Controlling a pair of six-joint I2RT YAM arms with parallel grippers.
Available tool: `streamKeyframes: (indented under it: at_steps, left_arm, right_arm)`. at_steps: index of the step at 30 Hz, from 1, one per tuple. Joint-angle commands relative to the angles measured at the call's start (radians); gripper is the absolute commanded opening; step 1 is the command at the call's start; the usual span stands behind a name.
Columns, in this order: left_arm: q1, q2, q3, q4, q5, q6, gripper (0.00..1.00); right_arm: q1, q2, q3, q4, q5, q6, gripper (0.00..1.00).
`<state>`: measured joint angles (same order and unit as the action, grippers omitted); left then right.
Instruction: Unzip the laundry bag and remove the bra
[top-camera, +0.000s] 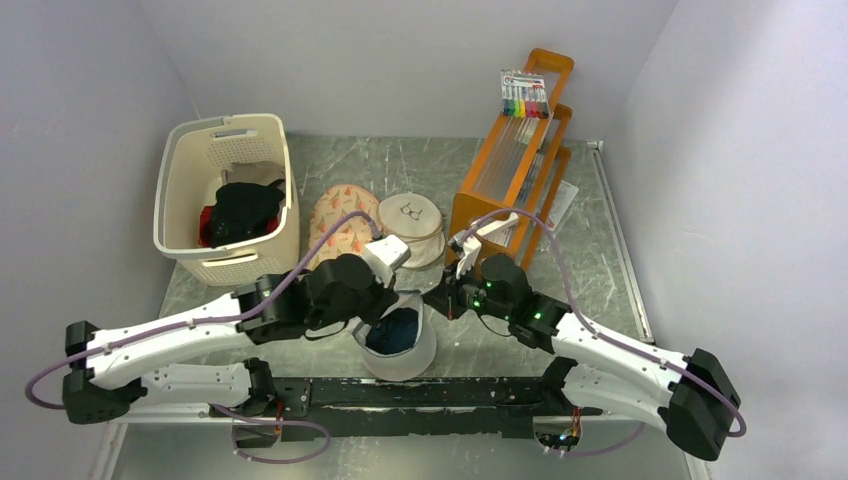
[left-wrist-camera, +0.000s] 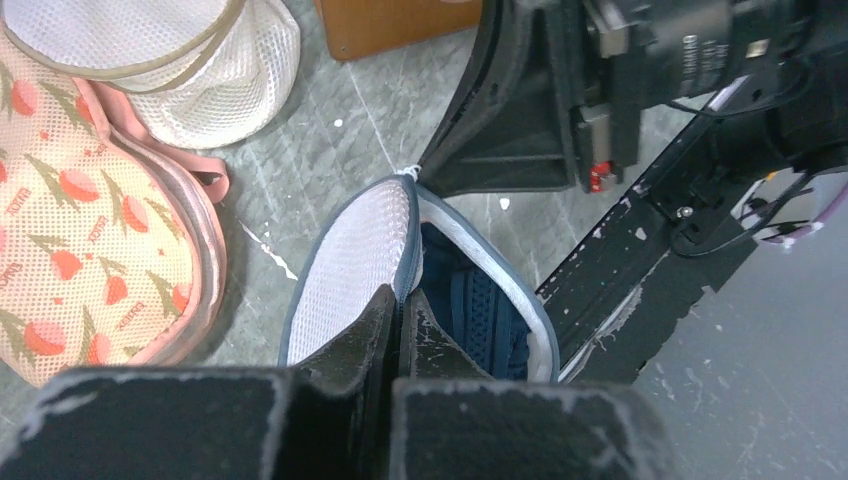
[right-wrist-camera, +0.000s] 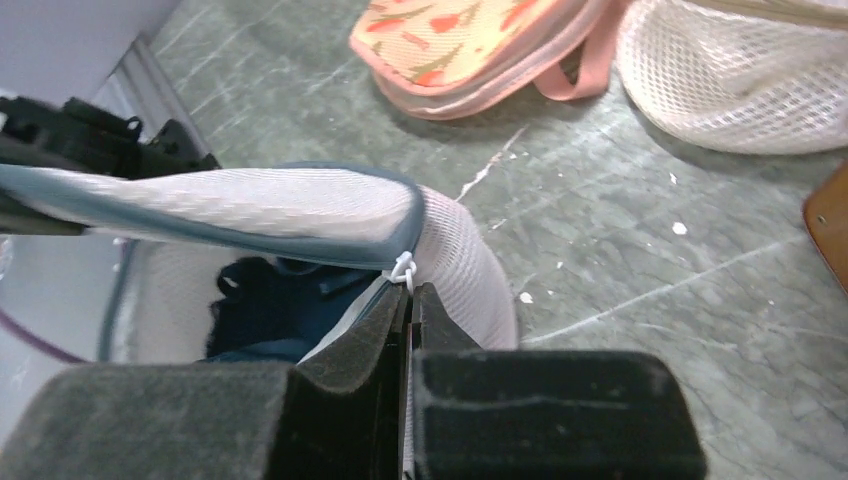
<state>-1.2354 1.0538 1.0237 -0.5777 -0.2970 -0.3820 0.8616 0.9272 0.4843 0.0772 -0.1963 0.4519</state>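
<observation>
Mesh could tear if you pull hard: left claw (left-wrist-camera: 400, 303) pinches the lid of the laundry bag (left-wrist-camera: 350, 250), right claw (right-wrist-camera: 411, 296) clamps its rim beside the zip pull (right-wrist-camera: 402, 268).

White mesh laundry bag (top-camera: 400, 352), grey-blue zip rim, partly unzipped; lid flap raised in left gripper (left-wrist-camera: 402, 300) pinch, zip end at right gripper (right-wrist-camera: 410, 295) tips. Navy bra (left-wrist-camera: 482, 312) inside, under flap.

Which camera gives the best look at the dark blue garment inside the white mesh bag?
The left wrist view: the dark blue garment shows its ribbed texture clearly inside the open laundry bag. The right wrist view shows it shadowed under the raised flap; the top view shows only a small dark patch.
</observation>
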Motion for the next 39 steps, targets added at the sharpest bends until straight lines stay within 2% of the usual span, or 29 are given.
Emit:
streamKeyframes:
  at_steps: [1, 7, 9, 15, 19, 23, 27, 32, 36, 39]
  left_arm:
    - [0.004, -0.105, -0.023, 0.036, -0.016, -0.025, 0.07]
    - [0.004, -0.195, -0.094, 0.040, -0.063, -0.080, 0.08]
    - [0.004, -0.188, -0.104, 0.029, -0.061, -0.091, 0.15]
    - [0.003, -0.077, -0.045, -0.023, -0.064, -0.092, 0.45]
    - [0.004, 0.009, 0.004, 0.001, -0.030, -0.040, 0.56]
    - [0.004, 0.095, 0.045, 0.003, -0.053, -0.006, 0.59]
    - [0.004, 0.142, 0.072, -0.011, -0.069, 0.007, 0.54]
    - [0.004, 0.133, 0.081, -0.033, -0.062, 0.009, 0.27]
    - [0.003, 0.074, 0.088, -0.052, -0.050, 0.010, 0.10]
    - [0.004, -0.001, 0.076, -0.028, -0.022, 0.020, 0.07]
  right_arm:
    - [-0.001, 0.033, 0.031, -0.089, 0.146, 0.019, 0.00]
    - [-0.001, 0.001, 0.018, -0.056, 0.105, 0.017, 0.00]
    - [-0.001, -0.016, 0.010, -0.024, 0.063, 0.009, 0.00]
    - [-0.001, -0.036, 0.009, 0.043, -0.070, -0.017, 0.00]
    - [0.001, -0.040, 0.010, 0.075, -0.133, -0.023, 0.00]
    - [0.002, -0.044, 0.008, 0.093, -0.174, -0.023, 0.00]
    - [0.003, -0.048, 0.002, 0.092, -0.182, -0.024, 0.00]
    - [0.003, -0.048, -0.008, 0.088, -0.157, -0.031, 0.00]
    - [0.003, -0.036, -0.009, 0.081, -0.113, -0.032, 0.00]
    - [0.002, -0.023, -0.004, 0.049, -0.045, -0.029, 0.00]
